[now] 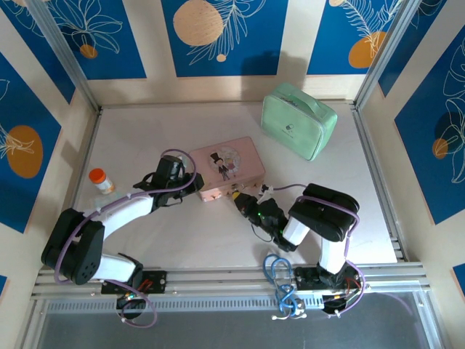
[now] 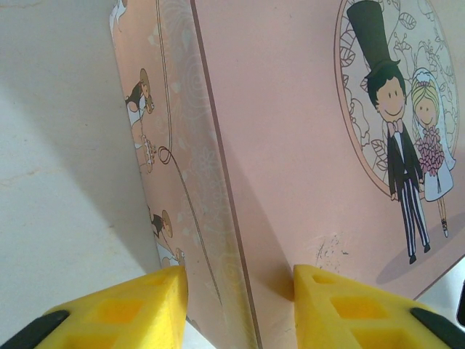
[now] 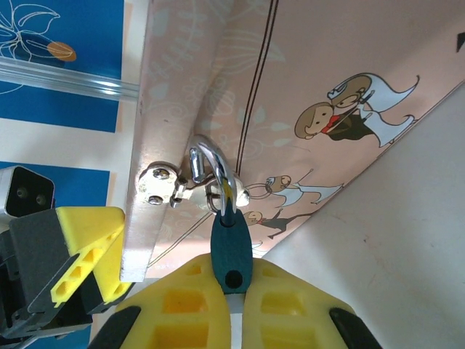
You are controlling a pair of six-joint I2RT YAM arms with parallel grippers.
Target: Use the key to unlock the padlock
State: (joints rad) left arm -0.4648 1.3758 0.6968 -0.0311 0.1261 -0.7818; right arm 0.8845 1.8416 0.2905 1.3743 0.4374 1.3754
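Observation:
The pink picture tin [image 1: 225, 171] lies mid-table. From its silver clasp [image 3: 163, 182] hangs the small padlock [image 3: 231, 251], a bluish body with a silvery shackle [image 3: 218, 171] hooked through the clasp ring. My right gripper [image 3: 231, 309] is shut on the padlock's lower body; a dark round hole in the body faces the camera and a silvery strip shows between the pads. I cannot pick out the key. My left gripper [image 2: 238, 305] is open astride the tin's [image 2: 290, 145] left edge, one finger beside the wall and one over the lid. Its yellow finger [image 3: 83, 251] also appears left of the clasp.
A mint green case [image 1: 299, 120] sits at the back right. A small orange-capped bottle [image 1: 100, 180] stands near the left wall. Blue cable loops [image 1: 280, 275] lie by the right arm's base. Aluminium rails border the table.

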